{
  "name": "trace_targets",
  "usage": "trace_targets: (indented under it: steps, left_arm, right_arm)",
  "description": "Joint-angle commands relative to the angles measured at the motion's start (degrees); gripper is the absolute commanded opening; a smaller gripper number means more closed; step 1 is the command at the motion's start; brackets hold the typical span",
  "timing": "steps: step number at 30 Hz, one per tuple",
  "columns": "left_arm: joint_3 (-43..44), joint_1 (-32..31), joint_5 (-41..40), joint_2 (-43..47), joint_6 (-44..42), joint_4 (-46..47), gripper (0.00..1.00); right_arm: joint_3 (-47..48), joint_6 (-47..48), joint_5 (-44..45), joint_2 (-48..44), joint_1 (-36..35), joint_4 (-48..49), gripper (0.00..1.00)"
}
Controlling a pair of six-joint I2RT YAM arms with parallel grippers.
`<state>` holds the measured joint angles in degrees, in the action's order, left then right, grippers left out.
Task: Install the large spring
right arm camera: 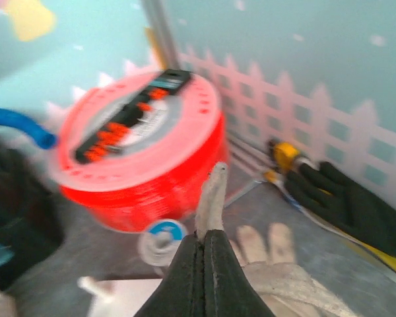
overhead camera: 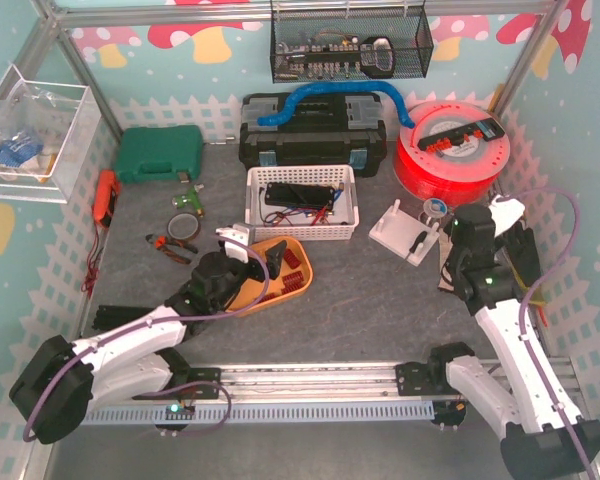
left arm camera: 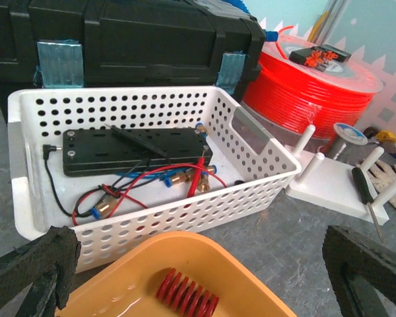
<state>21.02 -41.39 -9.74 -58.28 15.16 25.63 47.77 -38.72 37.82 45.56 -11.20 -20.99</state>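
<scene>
Toolbox (overhead camera: 313, 130) and red spool (overhead camera: 450, 150) were parked at upper frame, unused. Orange tray (overhead camera: 298, 255) at centre-left was set as parts holder; white peg fixture (overhead camera: 400, 232) right of it was judged the install target. Large spring (left arm camera: 186, 295) lay in the tray. Left gripper (left arm camera: 198, 271) was held wide open above it, empty, apparently for pickup. Right gripper (right arm camera: 206, 241) was shut; anything held couldn't be told.

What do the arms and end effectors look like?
Both the left arm and right arm have white shells, black joints and a looping purple cable. The left end effector has black, rough-textured fingers; the right end effector has smooth black tapered ones.
</scene>
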Motion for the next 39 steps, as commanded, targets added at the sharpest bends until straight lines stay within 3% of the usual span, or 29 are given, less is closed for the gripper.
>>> trace_targets:
  steps: [1, 12, 14, 16, 18, 22, 24, 32, 39]
  left_arm:
    - [-1.0, -0.3, 1.1, 1.1, -0.6, 1.7, 0.99]
    - [-1.2, -0.3, 2.8, 1.7, -0.6, 2.3, 0.99]
    - [-1.2, -0.3, 3.1, 1.6, -0.6, 2.1, 0.99]
    - [-1.2, -0.3, 3.3, 1.6, -0.5, 2.2, 0.99]
    - [-1.2, -0.3, 3.4, 1.5, -0.4, 2.4, 0.99]
    - [-1.2, -0.3, 2.8, 1.0, -0.4, 2.6, 0.99]
    - [-1.3, -0.3, 3.1, 0.7, -0.4, 2.9, 0.99]
    - [-1.1, -0.3, 3.7, -0.3, -0.6, 3.2, 0.99]
    - [-1.4, -0.3, 3.8, 0.3, -0.5, 3.6, 0.99]
  right_arm:
    - [-4.7, -7.4, 13.0, -0.4, 1.4, -4.8, 0.0]
    - [-13.7, -16.3, 8.5, 10.4, 9.5, -1.8, 0.01]
    - [-14.1, -17.2, 6.7, 11.9, 10.7, -1.6, 0.14]
    - [-13.7, -17.0, 5.7, 12.8, 10.9, -1.5, 0.39]
    - [-12.9, -15.9, 4.3, 13.2, 10.9, -1.0, 0.54]
    - [-9.8, -9.4, -2.5, 14.8, 10.9, 0.3, 0.79]
    - [-7.8, -6.5, -7.7, 16.0, 10.9, 0.2, 0.87]
    - [-4.2, -7.6, -27.8, 17.6, 9.5, -3.1, 0.87]
    - [-9.1, -14.8, -31.1, 12.5, -0.1, 2.1, 0.72]
